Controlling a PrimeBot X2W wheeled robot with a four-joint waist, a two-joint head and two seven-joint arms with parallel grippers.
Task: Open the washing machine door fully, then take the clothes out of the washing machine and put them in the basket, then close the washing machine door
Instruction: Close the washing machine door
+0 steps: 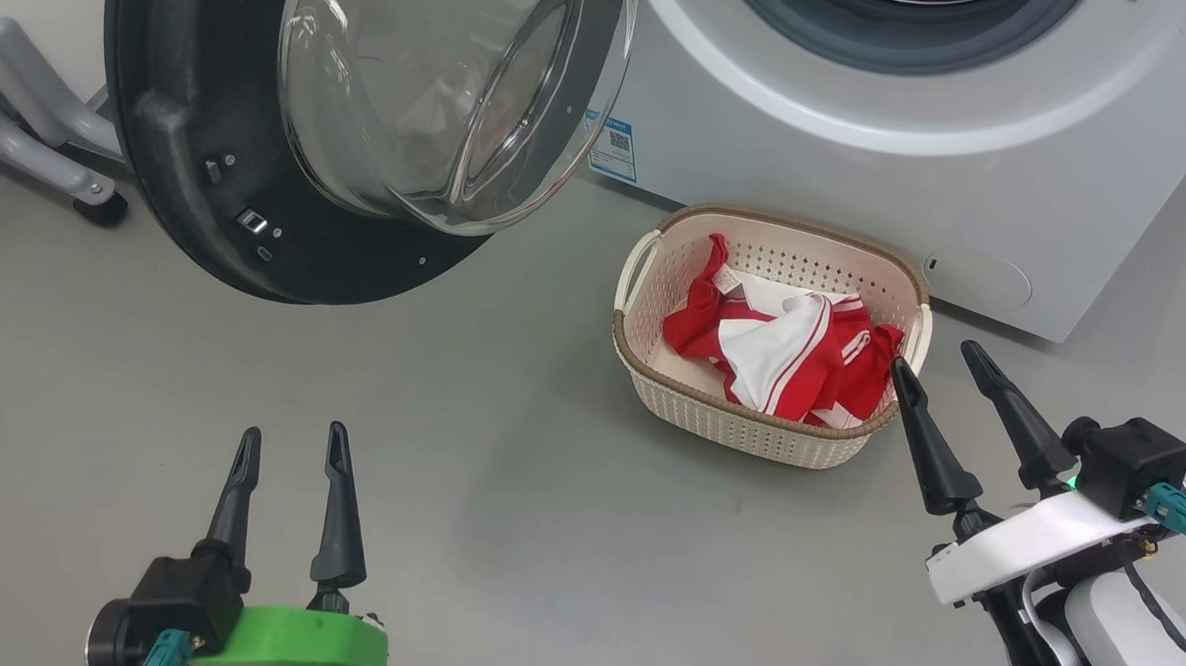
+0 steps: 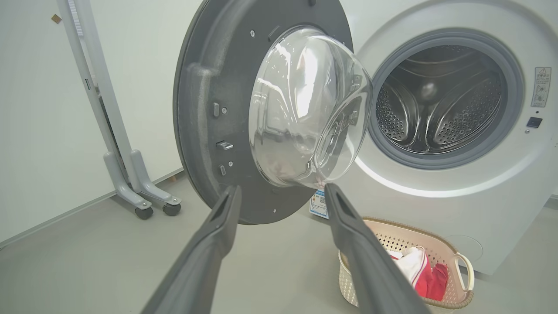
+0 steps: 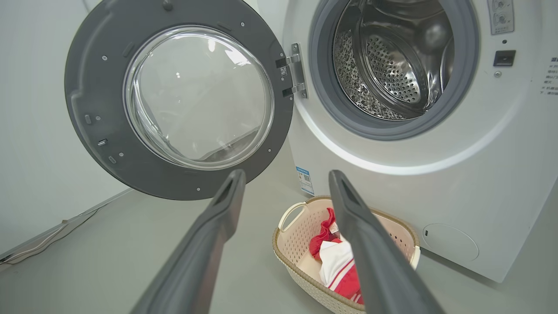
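The door (image 1: 196, 190) of the washing machine (image 1: 847, 192) stands wide open on its hinge (image 3: 296, 69). The red and white clothes (image 1: 784, 355) lie in the basket (image 1: 758, 436), which sits on the floor (image 1: 459, 479) just in front of the machine, below the round opening. The drum (image 2: 436, 109) looks empty as far as I can see into it. My left fingers (image 1: 337, 484) and my right fingers (image 1: 926, 439) are both spread apart and hold nothing. I judge that only the closing of the door remains.

Several things could go wrong from here. If I push on the clear glass bowl (image 1: 423, 110), my fingers may slide off, because it is smooth and round; the black rim, on the side far from the hinge, seems a better place. If the push is too soft, the latch may not catch and the door may come back open. If I follow the door too far, a finger could be trapped between the rim and the grey seal (image 2: 514, 109).

The basket is near the path of the door, so the lower rim might touch a handle or the cloth that stands up. My right fingers are just beside the basket, and a careless move of this arm could knock it or pull a garment out.
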